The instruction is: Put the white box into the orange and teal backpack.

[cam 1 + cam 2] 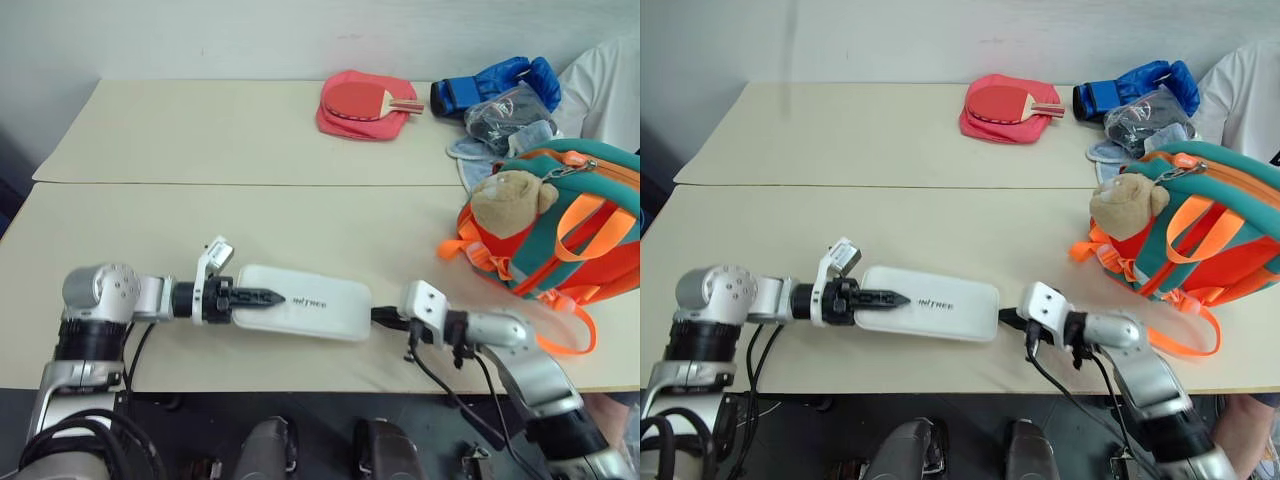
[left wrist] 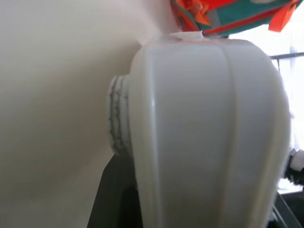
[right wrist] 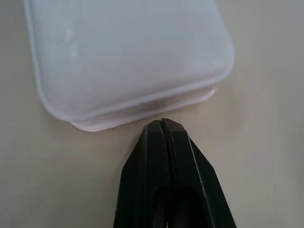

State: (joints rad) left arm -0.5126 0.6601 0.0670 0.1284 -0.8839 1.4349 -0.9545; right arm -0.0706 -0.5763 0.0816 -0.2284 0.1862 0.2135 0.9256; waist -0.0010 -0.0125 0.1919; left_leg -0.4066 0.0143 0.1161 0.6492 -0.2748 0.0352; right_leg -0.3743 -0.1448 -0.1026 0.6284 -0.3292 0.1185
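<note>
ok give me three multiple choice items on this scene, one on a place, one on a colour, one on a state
1. Where does the white box lie?
A. on the near table between the two end effectors
B. inside the backpack
C. on the far table

2. What colour is the table tennis paddle face?
A. green
B. red
C. black

3. How are the right end effector fingers?
A. wide open
B. clamped round the box
C. shut, tips at the box's end

Key: 1 A, the left end effector is at one end of the box and the right at the other. 2 B, red rubber on a pink cover. 3 C, the fingers are pressed together.
</note>
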